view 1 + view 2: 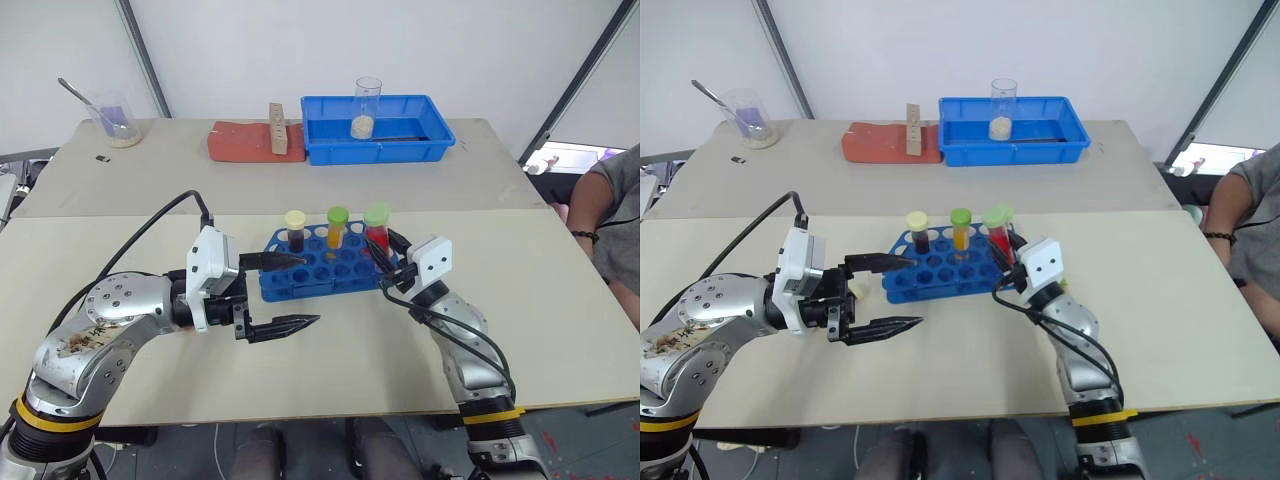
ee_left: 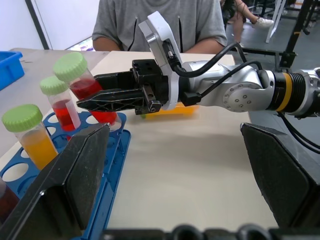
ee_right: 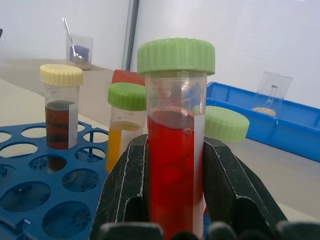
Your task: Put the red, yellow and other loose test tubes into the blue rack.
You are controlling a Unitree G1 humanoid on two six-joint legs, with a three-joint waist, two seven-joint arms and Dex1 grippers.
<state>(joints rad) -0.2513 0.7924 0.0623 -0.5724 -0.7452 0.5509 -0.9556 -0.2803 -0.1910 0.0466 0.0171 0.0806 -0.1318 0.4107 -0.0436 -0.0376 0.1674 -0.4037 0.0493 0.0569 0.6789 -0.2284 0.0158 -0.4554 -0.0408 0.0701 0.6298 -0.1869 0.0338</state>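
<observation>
Tubes stand in the blue rack (image 1: 325,262) on the near table: from the head camera I count three capped ones along its far row, a cream-capped dark tube (image 1: 295,230), a green-capped yellow tube (image 1: 336,227) and a green-capped red tube (image 1: 377,226) at the rack's right end. The right gripper (image 1: 385,262) is closed on that red tube. The left gripper (image 1: 288,293) hangs at the rack's near left edge with jaws spread wide and nothing between them. Beyond the rack sit one blue tray (image 1: 372,131) holding a glass beaker, a red block and a beaker with a spoon.

From the left wrist, four tubes show: the gripped red one leans over the rack's right side, and a second, shorter red tube (image 2: 62,103) stands seated just behind it, with the yellow next.

From the right wrist, black fingers (image 3: 127,186) clamp the red tube's body below its cap; it looks not yet dropped into a hole. I judge that a tilted release could catch the rim, or the tube could knock its seated neighbour.
</observation>
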